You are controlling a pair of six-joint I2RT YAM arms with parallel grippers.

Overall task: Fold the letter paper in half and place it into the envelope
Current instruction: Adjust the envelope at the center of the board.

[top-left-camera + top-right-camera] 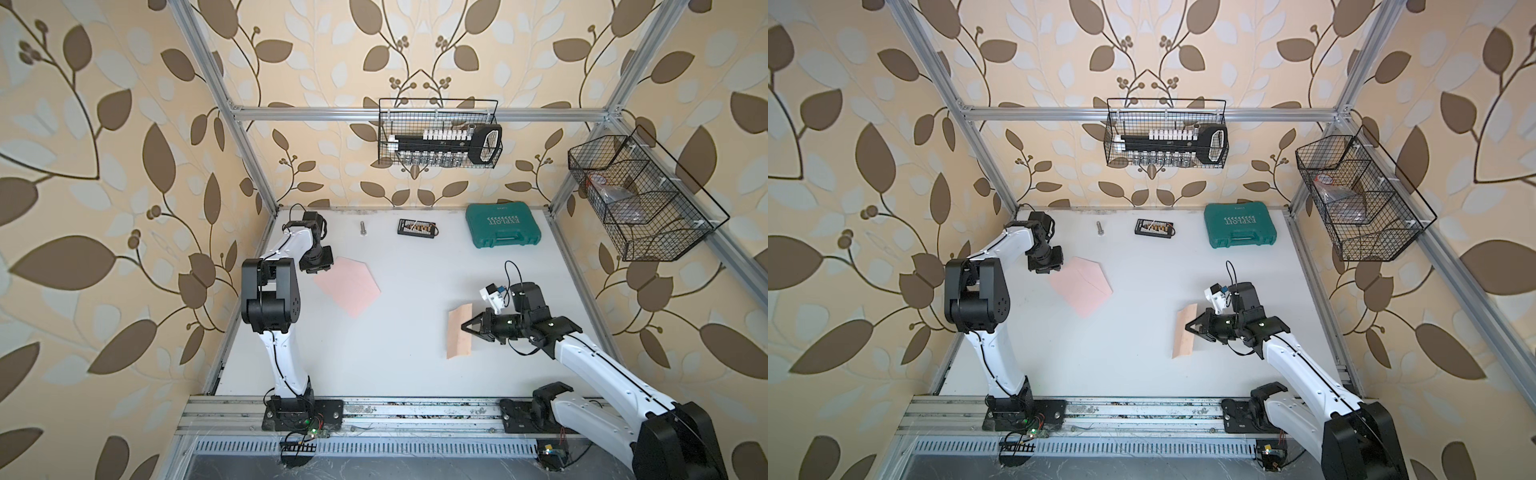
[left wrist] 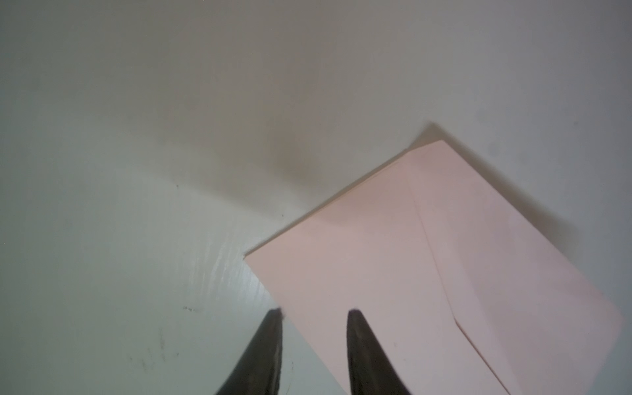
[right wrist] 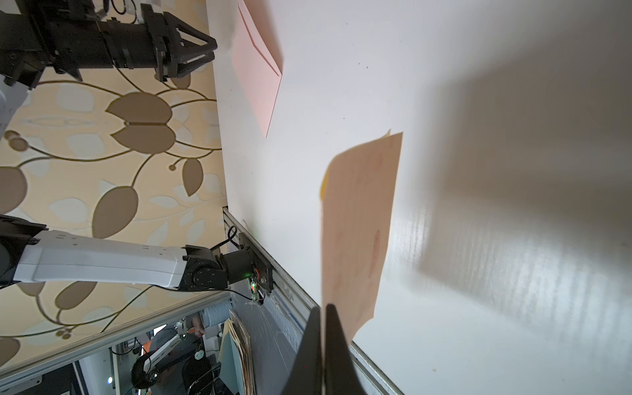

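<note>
Now the right end effector pinches the seemingly folded letter paper above the surface, well apart from the envelope — its edge straddled by the partly spread left end effector; anchor it, then lead crease-first.

Workcell seen in a top view. The left gripper points down over the far left corner of the envelope, which lies flat on the white table with its pointed flap toward the right; the wrist hides its jaws. The right gripper has its fingers drawn together on a long edge of the letter paper, seen as a narrow strip well apart from the envelope. Along the back lie a bolt, a small black tray and a green case.
</note>
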